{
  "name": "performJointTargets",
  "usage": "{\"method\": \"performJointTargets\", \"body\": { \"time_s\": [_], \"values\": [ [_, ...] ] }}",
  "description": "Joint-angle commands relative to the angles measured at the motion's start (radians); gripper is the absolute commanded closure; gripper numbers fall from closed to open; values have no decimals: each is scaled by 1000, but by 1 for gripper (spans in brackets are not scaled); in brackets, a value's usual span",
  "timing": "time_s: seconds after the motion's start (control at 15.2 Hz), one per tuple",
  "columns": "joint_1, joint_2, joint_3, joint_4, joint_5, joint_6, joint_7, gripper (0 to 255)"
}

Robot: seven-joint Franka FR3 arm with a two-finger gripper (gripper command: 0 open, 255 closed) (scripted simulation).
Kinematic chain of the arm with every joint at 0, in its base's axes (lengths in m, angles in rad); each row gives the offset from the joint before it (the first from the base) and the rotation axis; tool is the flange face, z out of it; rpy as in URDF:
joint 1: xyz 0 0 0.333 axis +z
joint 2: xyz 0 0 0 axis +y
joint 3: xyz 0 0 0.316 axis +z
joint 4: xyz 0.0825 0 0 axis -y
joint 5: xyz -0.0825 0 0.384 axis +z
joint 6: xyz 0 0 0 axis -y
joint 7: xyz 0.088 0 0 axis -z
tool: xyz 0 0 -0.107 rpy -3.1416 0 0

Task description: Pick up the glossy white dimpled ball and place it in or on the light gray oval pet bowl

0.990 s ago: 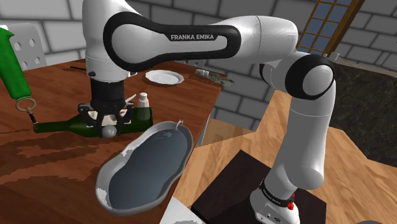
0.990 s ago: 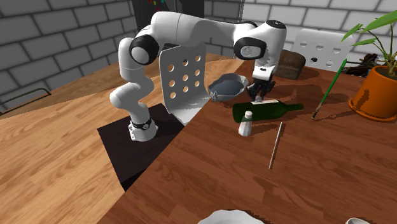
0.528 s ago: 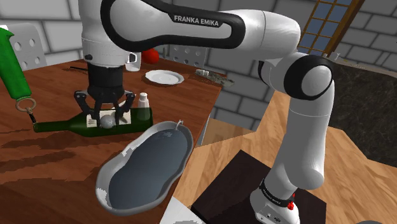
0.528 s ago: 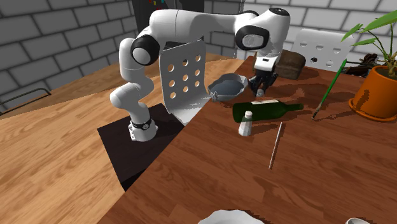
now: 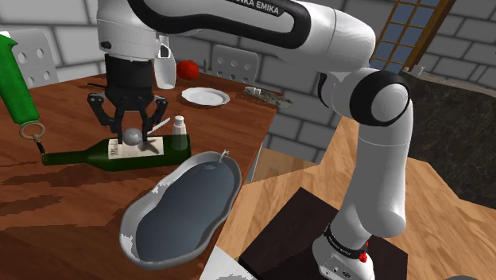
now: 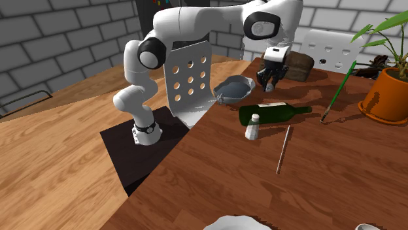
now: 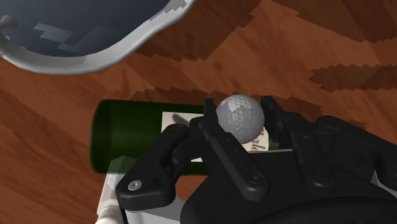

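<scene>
- Shoulder view: the claw (image 5: pixel 131 135) pinches the pale dimpled ball (image 5: pixel 133 138) and hangs over the green bottle (image 5: pixel 176 146). The bottle lies on the table (image 5: pixel 56 215) just beside the grey oval bowl (image 5: pixel 183 211). The bowl sits at the table's edge toward the stand. In my judgement, a ball let go off-centre or from too high could bounce over the low rim and off that edge.
- Second exterior view: the claw (image 6: pixel 270 80) hangs near both the bowl (image 6: pixel 233 88) and the bottle (image 6: pixel 271 113). A low path risks clipping the bottle or shoving the bowl.
- Wrist view: both fingers (image 7: pixel 213 114) press the ball (image 7: pixel 240 118) from either side, with the bottle (image 7: pixel 127 133) beneath. The hold on a smooth round thing looks slim, so a jerk may squirt it out.
</scene>
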Motion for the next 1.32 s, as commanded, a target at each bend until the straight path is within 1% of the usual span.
{"method": "performJointTargets", "body": {
  "time_s": [0.0,0.26,0.46,0.53,0.66,0.86,1.06,1.25],
  "values": [
    [7,11,1,44,-5,-34,5,255],
    [29,47,1,155,-22,-109,16,255],
    [53,85,0,257,-40,-173,25,255],
    [55,88,0,265,-41,-178,25,255],
    [-1,-47,13,66,16,-109,17,255],
    [-52,-214,18,-148,94,-49,-5,255],
    [-77,-363,10,-313,165,-17,-31,255],
    [-84,-500,-6,-450,228,-6,-56,255]
  ]
}}
